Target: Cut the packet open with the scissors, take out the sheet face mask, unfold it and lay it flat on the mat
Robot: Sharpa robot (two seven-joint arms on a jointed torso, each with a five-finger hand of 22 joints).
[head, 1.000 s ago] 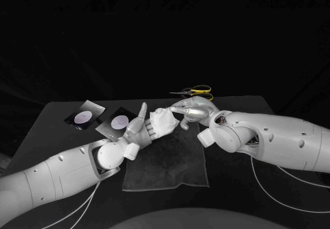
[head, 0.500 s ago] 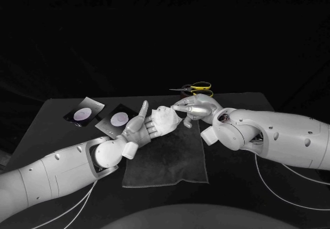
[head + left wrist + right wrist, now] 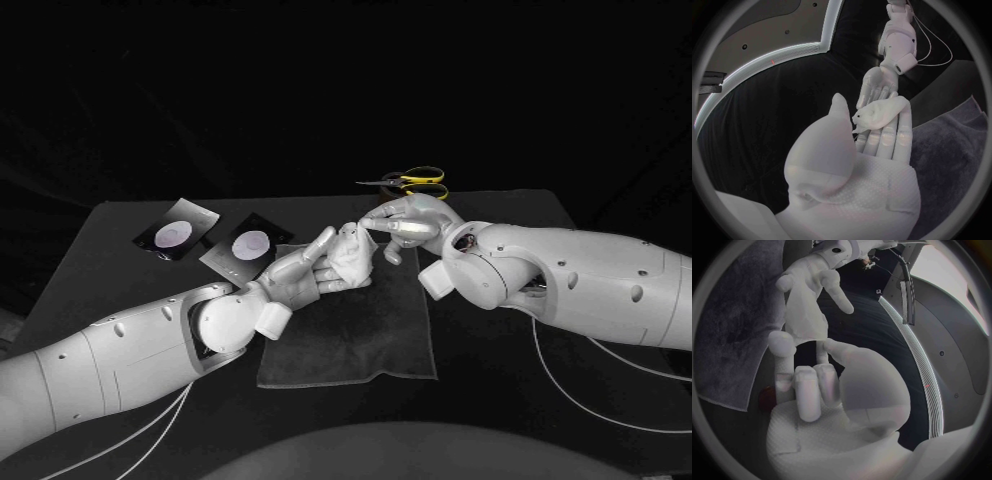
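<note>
The sheet face mask (image 3: pixel 351 255) is out of its packet but not yet unfolded. It is sitting as a small white wad in mid-air at the centre of the head view, above the top edge of the mat (image 3: pixel 353 335). The left hand (image 3: pixel 303 280) is cradling it across nearly straight fingers, with the thumb standing clear. The right hand (image 3: pixel 408 228) is reaching in from the right. As far as the wrist view lets me judge, it is pinching one end of the wad between its thumb and a fingertip (image 3: pixel 781 344), with the other fingers curled in.

I am expecting the mask to handle as something very light, limp and probably damp. It should cling to itself and to the fingers, and tear if it is pulled hard. The best hold is likely a loose outer edge or corner, one in each hand, drawn gently apart rather than squeezed in the middle.

The mat is lying flat and dark in the lower centre, with bare cloth waiting below the hands. Two packets (image 3: pixel 173 233) (image 3: pixel 248 247) are resting at the centre left on the black table (image 3: pixel 101 255). The yellow-handled scissors (image 3: pixel 414 183) are lying at the table's far edge, above the right hand and well apart from the mat.
</note>
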